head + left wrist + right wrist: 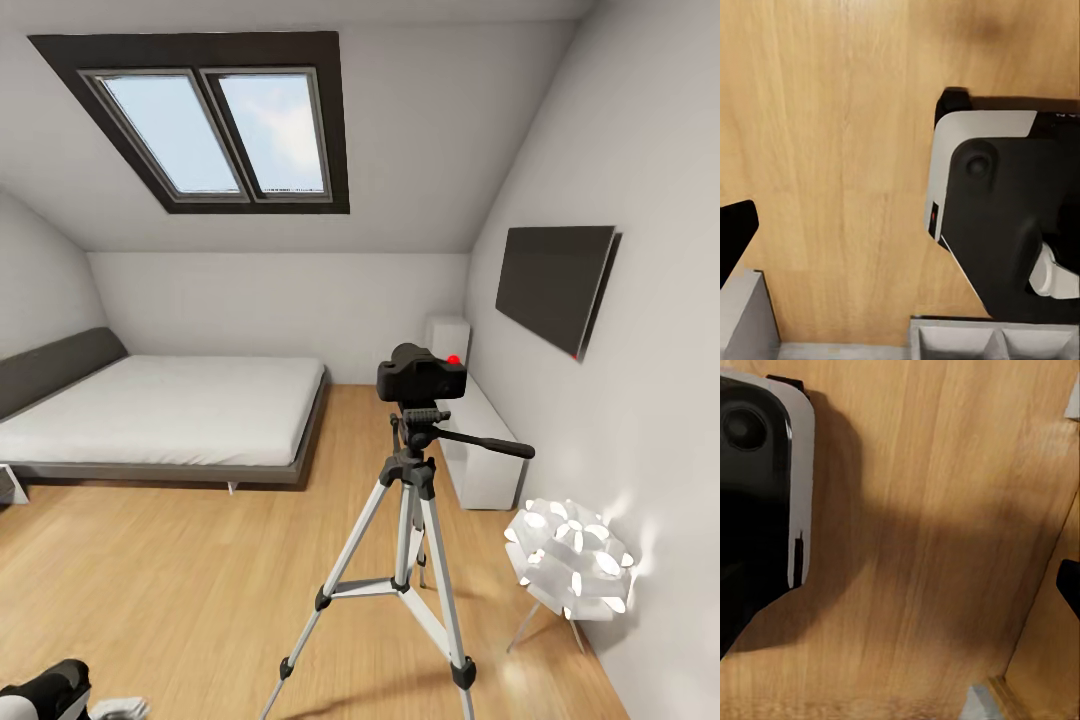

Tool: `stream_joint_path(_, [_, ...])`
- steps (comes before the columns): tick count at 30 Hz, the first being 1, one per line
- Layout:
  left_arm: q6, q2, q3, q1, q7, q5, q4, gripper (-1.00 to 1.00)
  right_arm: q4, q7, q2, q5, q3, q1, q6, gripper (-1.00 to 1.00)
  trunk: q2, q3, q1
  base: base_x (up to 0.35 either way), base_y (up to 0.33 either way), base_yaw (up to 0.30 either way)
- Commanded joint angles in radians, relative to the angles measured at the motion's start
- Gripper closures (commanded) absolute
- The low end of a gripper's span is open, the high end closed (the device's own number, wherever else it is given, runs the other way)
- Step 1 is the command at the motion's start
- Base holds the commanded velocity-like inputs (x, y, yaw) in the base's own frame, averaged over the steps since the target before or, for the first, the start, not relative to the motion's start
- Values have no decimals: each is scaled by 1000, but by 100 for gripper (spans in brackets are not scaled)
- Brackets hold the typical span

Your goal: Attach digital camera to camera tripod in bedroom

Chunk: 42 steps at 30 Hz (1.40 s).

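A: Where's the camera [422,376]?

B: It sits on the head of the tripod [408,540], red button up, out on the wood floor [180,580] between the bed [160,410] and the white lamp [568,560]. No tool is touching it.

A: So which step is this?

B: Judging by how it sits, the mounting looks done; what's left is checking that it's seated.

A: And the tools?

B: Both wrist views look down at the floor and the robot's base [1012,217]. I cannot tell whether either tool is open or closed.

A: Next move?

B: Probably nothing beyond keeping the arms well away from the tripod legs.
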Motion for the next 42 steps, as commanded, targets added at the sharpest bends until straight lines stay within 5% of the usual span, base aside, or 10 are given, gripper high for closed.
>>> stream_joint_path(1, [5,-13,-5,37,-3,9,-1,-100,4,0,12,-8,8,13,13,-100,-1,0,0,0,0,0])
stream_joint_path(14, [-14,-139,-5,199,-3,10,-1,-100,4,-3,47,-9,5,31,31,-100,-1,0,0,0,0,0])
stream_joint_path(22, [-100,-170,-5,271,14,10,-1,-100,4,-5,49,-15,0,32,25,-100,-1,0,0,0,0,0])
stream_joint_path(36, [-293,-269,-3,422,299,17,-1,-100,2,-5,50,-20,-3,32,13,-100,-1,0,0,0,0,0])
stream_joint_path(42, [-347,-295,-3,471,407,56,-1,-100,0,-5,50,-20,-2,32,10,-100,-1,0,0,0,0,0])
